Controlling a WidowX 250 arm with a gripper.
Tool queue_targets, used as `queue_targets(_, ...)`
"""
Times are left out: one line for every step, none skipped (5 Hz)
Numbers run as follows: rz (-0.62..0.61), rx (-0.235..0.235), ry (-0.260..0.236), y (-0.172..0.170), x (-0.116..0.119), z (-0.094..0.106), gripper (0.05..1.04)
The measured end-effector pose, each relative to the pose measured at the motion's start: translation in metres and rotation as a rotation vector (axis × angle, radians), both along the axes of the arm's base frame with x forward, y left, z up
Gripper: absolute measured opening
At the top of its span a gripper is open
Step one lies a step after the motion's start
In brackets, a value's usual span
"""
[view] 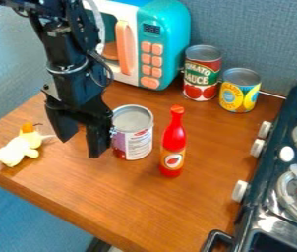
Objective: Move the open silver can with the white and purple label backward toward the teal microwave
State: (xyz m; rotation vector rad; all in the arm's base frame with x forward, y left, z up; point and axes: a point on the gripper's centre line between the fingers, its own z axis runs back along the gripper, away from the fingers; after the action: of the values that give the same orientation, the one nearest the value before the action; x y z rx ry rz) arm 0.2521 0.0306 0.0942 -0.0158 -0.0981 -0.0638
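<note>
So the black gripper (81, 142) is hanging over the wooden counter (118, 194), right around the left side of the big pale-labelled can (133, 133), going by the camera's view. Its pincer is spread pretty wide, with bare wood showing between the two fingers and nothing pinched in there. The finger closer to the can overlaps its edge, but can't really tell if they're touching.

The can itself is standing upright, open top up. Just right of it and a bit nearer the camera there's a red bottle (173, 147), also upright. Well off to the can's left, past the gripper, a little pale yellow toy (17, 148) with an orange bit on top is lying near the counter's edge.

Behind the can sits a teal and white toy microwave (174, 47). Back and to the can's right are a red and green can (201, 74) and a yellow and blue can (239, 92), then the dark toy stove (264, 204) way over right.
</note>
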Motion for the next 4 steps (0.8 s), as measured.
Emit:
queue_targets(-0.001, 0.003, 0.018, 0.000, -0.001, -0.006, 1.001)
queue_targets(-0.034, 0.083, -0.002, 0.008, 0.018, -0.018, 1.001)
queue_targets(-0.022, 0.137, 0.021, 0.006, 0.033, -0.023, 1.001)
queue_targets(-0.011, 0.131, -0.001, 0.006, 0.042, -0.020, 1.001)
